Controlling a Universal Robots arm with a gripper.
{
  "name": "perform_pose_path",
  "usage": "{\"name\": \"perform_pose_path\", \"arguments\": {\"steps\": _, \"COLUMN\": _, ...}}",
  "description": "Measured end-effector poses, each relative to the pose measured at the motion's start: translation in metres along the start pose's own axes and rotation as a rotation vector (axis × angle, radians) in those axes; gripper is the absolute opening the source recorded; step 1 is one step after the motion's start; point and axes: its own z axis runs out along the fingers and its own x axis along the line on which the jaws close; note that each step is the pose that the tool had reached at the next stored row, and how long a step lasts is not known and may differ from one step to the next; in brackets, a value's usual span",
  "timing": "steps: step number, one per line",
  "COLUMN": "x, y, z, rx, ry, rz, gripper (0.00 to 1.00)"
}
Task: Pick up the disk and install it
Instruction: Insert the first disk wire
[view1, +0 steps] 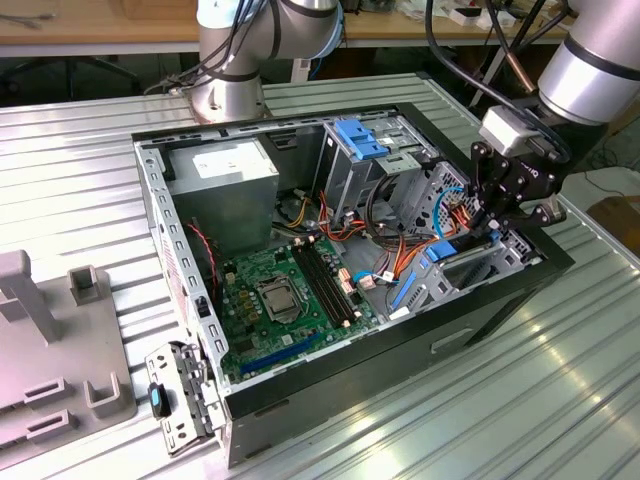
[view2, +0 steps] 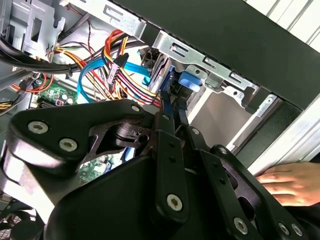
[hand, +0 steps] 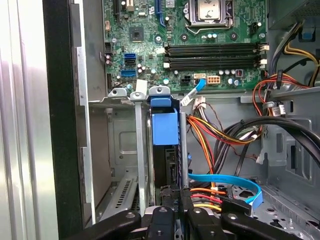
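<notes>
While the open computer case (view1: 300, 260) lies on its side on the ribbed metal table (view1: 90, 160), the pincer (view1: 497, 232) reaches down into the drive cage (view1: 470, 265) at the corner of the case toward the exterior view's right. In the first wrist view the disk (hand: 165, 150) stands on edge inside a slot of that cage, its blue plastic carrier facing the camera and a grey metal rail just beside it. The pincer (hand: 176, 204) is closed on the near edge of the disk, one black finger on each side; in the second wrist view the same fingers (view2: 167, 112) meet on the thin blue-edged disk (view2: 170, 82). Bundled red, yellow and orange wires (hand: 210, 132) and a flat blue data cable (hand: 225, 181) run just beside the slot. The green motherboard (view1: 290, 300) covers the case floor, with the grey power supply (view1: 225, 180) in the far corner and a fixed blue bracket (view1: 360, 138) atop the upper drive cage. A person's hand (view2: 292, 182) rests on the table outside the case wall. A grey fixture (view1: 50, 350) sits at the exterior view's left.
</notes>
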Motion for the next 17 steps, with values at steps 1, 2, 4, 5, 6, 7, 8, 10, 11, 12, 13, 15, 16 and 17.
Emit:
{"name": "perform_pose_path", "arguments": {"steps": 1, "x": 0.0, "y": 0.0, "z": -0.0011, "rx": -0.0001, "ry": 0.0002, "rz": 0.005, "gripper": 0.17}}
{"name": "perform_pose_path", "arguments": {"steps": 2, "x": 0.0, "y": 0.0, "z": -0.0018, "rx": -0.0002, "ry": 0.0003, "rz": 0.008, "gripper": 0.17}}
{"name": "perform_pose_path", "arguments": {"steps": 4, "x": 0.0, "y": 0.0, "z": -0.0019, "rx": -0.0002, "ry": 0.0002, "rz": 0.012, "gripper": 0.17}}
{"name": "perform_pose_path", "arguments": {"steps": 5, "x": 0.0, "y": 0.0, "z": -0.0019, "rx": -0.0002, "ry": 0.0003, "rz": 0.012, "gripper": 0.17}}
{"name": "perform_pose_path", "arguments": {"steps": 6, "x": 0.0, "y": 0.0, "z": -0.002, "rx": -0.0002, "ry": 0.0004, "rz": 0.012, "gripper": 0.17}}
{"name": "perform_pose_path", "arguments": {"steps": 7, "x": 0.0, "y": 0.0, "z": -0.002, "rx": -0.0002, "ry": 0.0005, "rz": 0.012, "gripper": 0.17}}
{"name": "perform_pose_path", "arguments": {"steps": 8, "x": 0.0, "y": 0.0, "z": -0.0019, "rx": -0.0002, "ry": 0.0005, "rz": 0.011, "gripper": 0.17}}
{"name": "perform_pose_path", "arguments": {"steps": 10, "x": 0.0, "y": 0.0, "z": -0.0017, "rx": -0.0002, "ry": 0.0002, "rz": 0.003, "gripper": 0.17}}
{"name": "perform_pose_path", "arguments": {"steps": 11, "x": 0.0, "y": 0.0, "z": -0.0016, "rx": -0.0002, "ry": 0.0, "rz": -0.002, "gripper": 0.17}}
{"name": "perform_pose_path", "arguments": {"steps": 12, "x": 0.0, "y": 0.0001, "z": -0.0015, "rx": -0.0002, "ry": -0.0002, "rz": -0.006, "gripper": 0.17}}
{"name": "perform_pose_path", "arguments": {"steps": 13, "x": 0.0, "y": 0.0003, "z": -0.0014, "rx": -0.0001, "ry": -0.0003, "rz": -0.013, "gripper": 0.17}}
{"name": "perform_pose_path", "arguments": {"steps": 15, "x": 0.0, "y": 0.0003, "z": -0.0008, "rx": -0.0001, "ry": -0.0008, "rz": -0.018, "gripper": 0.17}}
{"name": "perform_pose_path", "arguments": {"steps": 16, "x": 0.0, "y": 0.0004, "z": -0.0003, "rx": -0.0001, "ry": -0.0008, "rz": -0.018, "gripper": 0.17}}
{"name": "perform_pose_path", "arguments": {"steps": 17, "x": 0.0, "y": 0.0004, "z": 0.0, "rx": -0.0001, "ry": -0.0006, "rz": -0.018, "gripper": 0.17}}
